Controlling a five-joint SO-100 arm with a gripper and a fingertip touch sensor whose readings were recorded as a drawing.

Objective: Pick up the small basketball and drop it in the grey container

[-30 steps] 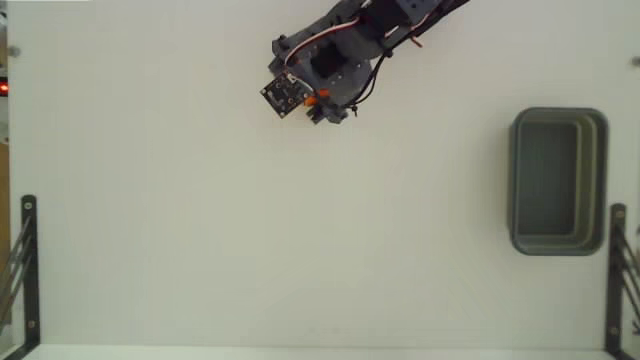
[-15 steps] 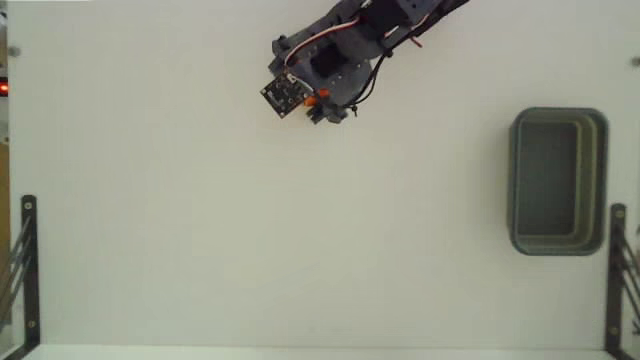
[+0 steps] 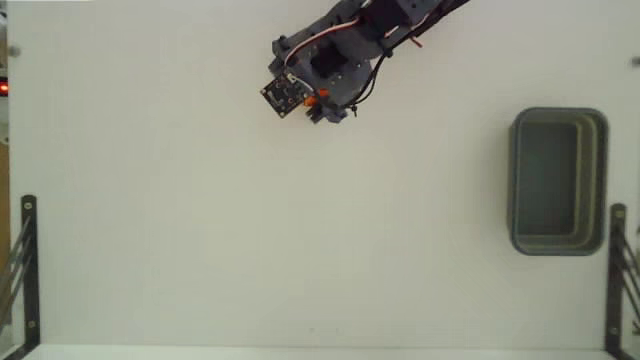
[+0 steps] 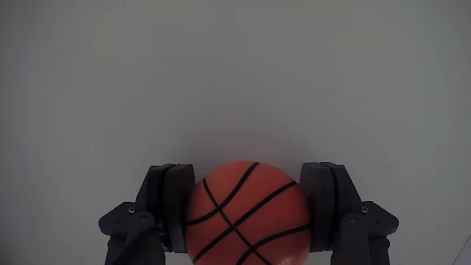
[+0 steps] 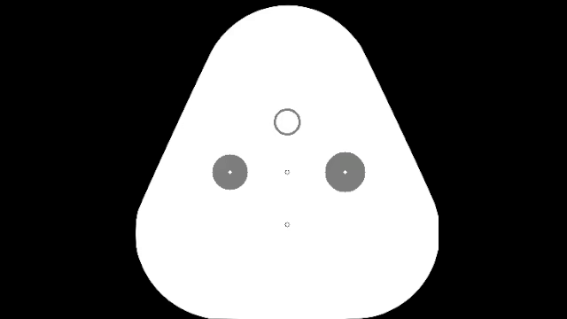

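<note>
In the fixed view almost nothing has moved over the last second: the end effector [image 3: 312, 103] sits at the same spot near the top of the bench [image 3: 300, 230], the grey container [image 3: 557, 182] well off to its right and empty. In the wrist view both fingers [image 4: 171, 206] flank and apparently touch the small basketball [image 4: 246, 213], so the grasp looks made and the lift is next.

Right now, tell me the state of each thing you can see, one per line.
small basketball: gripped between the two fingers, seen in the wrist view.
gripper: shut on the small basketball.
grey container: upright, open-topped, empty, at the right of the fixed view.
</note>
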